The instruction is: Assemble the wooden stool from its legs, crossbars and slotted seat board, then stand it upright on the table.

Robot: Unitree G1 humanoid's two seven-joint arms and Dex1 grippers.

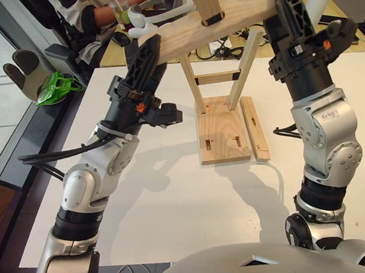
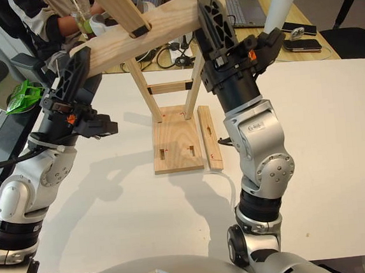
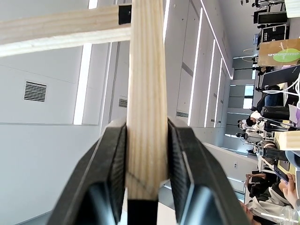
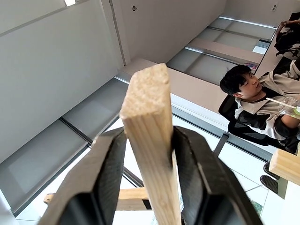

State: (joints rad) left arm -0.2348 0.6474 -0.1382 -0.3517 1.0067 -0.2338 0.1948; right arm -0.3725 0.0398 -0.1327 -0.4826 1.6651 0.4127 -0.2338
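Black ribbed jaws, left and right, clamp pale squared leg [image 1: 236, 17] — slotted seat board [image 1: 224, 147] flat.

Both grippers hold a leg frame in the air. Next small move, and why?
Probably open the left gripper, leaving the leg frame in the right gripper: left gripper and right gripper clamp it high above, the board's two near slots sit empty, and a leg pair stands at its far end.

- Small round mark and letters on right forearm casing [image 1: 326, 116]: too small to read.
- Green lettering on brown cardboard box [image 3: 281, 51] in the room behind: not legible.
- Nothing else readable.
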